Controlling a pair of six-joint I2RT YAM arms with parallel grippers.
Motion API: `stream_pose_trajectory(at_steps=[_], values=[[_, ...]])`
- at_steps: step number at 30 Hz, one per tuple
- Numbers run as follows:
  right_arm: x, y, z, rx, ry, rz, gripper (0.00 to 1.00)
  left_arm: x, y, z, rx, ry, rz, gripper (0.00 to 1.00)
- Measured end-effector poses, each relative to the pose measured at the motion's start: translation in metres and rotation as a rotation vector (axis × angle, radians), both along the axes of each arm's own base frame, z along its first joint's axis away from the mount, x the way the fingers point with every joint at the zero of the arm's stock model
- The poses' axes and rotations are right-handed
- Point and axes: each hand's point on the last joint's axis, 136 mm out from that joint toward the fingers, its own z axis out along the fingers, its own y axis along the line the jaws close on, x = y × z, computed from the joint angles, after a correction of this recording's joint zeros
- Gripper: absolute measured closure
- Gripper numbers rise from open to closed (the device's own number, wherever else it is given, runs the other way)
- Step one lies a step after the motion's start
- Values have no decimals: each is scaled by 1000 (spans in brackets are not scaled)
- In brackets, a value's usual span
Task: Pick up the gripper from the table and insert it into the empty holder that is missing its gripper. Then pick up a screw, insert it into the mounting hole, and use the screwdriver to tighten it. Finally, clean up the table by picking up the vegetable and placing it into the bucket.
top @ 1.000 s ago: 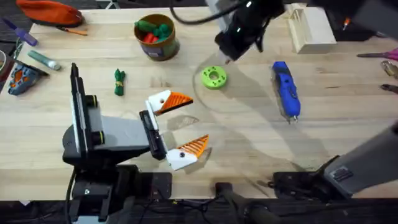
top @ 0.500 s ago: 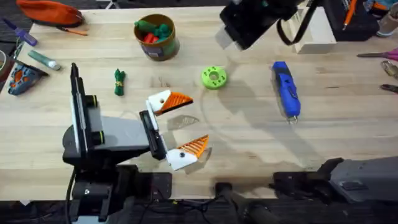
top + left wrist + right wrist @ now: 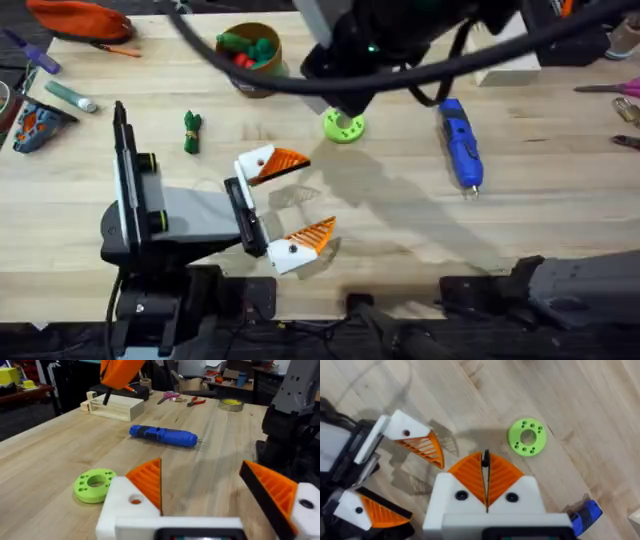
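Overhead, the left arm is lying low at the near edge of the bench [image 3: 560, 215], and its tool [image 3: 285, 205] is sitting released, the two white mounts spread wide, each wearing an orange ribbed pad. One pad [image 3: 287, 160] is pointing toward the lime-green disc [image 3: 343, 126]; the other [image 3: 316, 235] is lying nearer the bench edge. In the left wrist view those fingers [image 3: 145, 482] are standing well apart, with the disc [image 3: 95, 485] just beyond them on the wood and the screwdriver [image 3: 164, 436] farther off.

Past the left tool, the vegetable [image 3: 192, 131] is lying alone on the bench, left of the disc and well apart from it. The screwdriver [image 3: 460, 142] is lying on the right side, its thin metal tip pointing toward the near edge.

The right arm is hanging high over the disc, showing large and dark. In its wrist view the right tool [image 3: 485, 477] is clenched, the orange pads closed on a small dark screw between their tips, above the disc [image 3: 527, 437] and the left tool's spread fingers [image 3: 412, 440].

Farthest back, the bucket [image 3: 252, 58] is standing with red and green toy pieces [image 3: 247, 48] inside.
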Motion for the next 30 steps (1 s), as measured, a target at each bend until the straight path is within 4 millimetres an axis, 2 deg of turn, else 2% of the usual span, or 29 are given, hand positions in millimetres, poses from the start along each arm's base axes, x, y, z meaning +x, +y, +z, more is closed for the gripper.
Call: stream_pose_trajectory(at_steps=[5, 7, 8, 13, 14, 17, 22, 30], values=[[-7, 14, 5, -41, 15, 60, 995, 0, 0, 0, 0, 0, 0, 14], [-16, 26, 9, -59, 12, 121, 995, 0, 0, 0, 0, 0, 0, 15], [-28, 34, 9, -67, 9, 168, 995, 0, 0, 0, 0, 0, 0, 14], [-48, 47, 10, -77, -8, 259, 995, 0, 0, 0, 0, 0, 0, 13], [-58, 53, 10, -83, -17, 307, 995, 0, 0, 0, 0, 0, 0, 13], [-67, 58, 10, -88, -27, 352, 995, 0, 0, 0, 0, 0, 0, 14], [-75, 64, 8, -100, -35, 399, 995, 0, 0, 0, 0, 0, 0, 13], [-72, 72, -16, -156, 4, 415, 995, 0, 0, 0, 0, 0, 0, 14]])
